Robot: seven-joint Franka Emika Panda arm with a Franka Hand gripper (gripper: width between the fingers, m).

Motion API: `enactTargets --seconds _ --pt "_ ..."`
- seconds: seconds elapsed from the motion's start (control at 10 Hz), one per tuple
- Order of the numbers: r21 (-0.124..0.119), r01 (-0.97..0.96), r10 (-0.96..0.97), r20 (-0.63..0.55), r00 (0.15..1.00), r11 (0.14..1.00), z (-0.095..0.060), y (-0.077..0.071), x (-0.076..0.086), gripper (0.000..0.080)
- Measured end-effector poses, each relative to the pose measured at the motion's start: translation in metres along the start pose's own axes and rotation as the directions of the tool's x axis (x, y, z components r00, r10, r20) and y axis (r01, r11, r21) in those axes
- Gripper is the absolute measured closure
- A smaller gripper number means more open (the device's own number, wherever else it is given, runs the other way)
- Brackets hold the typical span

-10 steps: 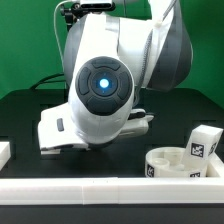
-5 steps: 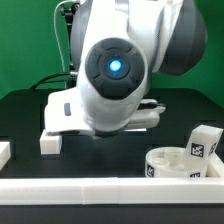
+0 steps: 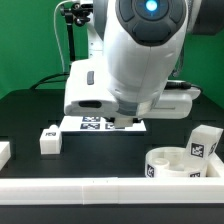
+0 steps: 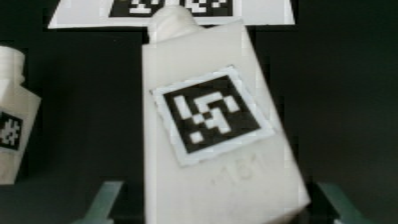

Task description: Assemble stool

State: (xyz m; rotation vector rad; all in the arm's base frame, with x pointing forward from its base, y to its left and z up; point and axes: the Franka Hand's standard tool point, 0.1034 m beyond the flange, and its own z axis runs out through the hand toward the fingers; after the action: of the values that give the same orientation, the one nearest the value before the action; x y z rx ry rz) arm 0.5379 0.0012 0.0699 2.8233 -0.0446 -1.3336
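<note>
My gripper hangs under the big white arm, just above the marker board. In the wrist view its jaws stand on either side of a white stool leg with a square tag, and the gripper is shut on that leg's near end. The leg's far end points toward the marker board. A second leg lies at the exterior view's left, and it also shows in the wrist view. The round seat lies at the lower right, with a third leg standing in it.
A long white rail runs along the front edge. A small white piece sits at the exterior view's far left. Cables and a stand rise at the back. The arm's body blocks much of the table's back.
The arm has risen and shifted toward the exterior view's right, uncovering the marker board and the left leg. The seat and the right leg have not moved.
</note>
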Motion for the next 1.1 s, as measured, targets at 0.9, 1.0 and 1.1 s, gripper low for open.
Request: enactTargets --seconds 0.9,1.0,1.1 --pt "0.034 0.000 0.019 -0.568 0.823 0.999 -0.083 -0.018 0.017 0.0469" --pt "0.036 0.002 0.022 -0.652 0.758 0.999 -0.088 -0.018 0.024 0.0469" --pt "0.037 0.002 0.024 -0.695 0.718 0.999 -0.085 -0.018 0.023 0.0469"
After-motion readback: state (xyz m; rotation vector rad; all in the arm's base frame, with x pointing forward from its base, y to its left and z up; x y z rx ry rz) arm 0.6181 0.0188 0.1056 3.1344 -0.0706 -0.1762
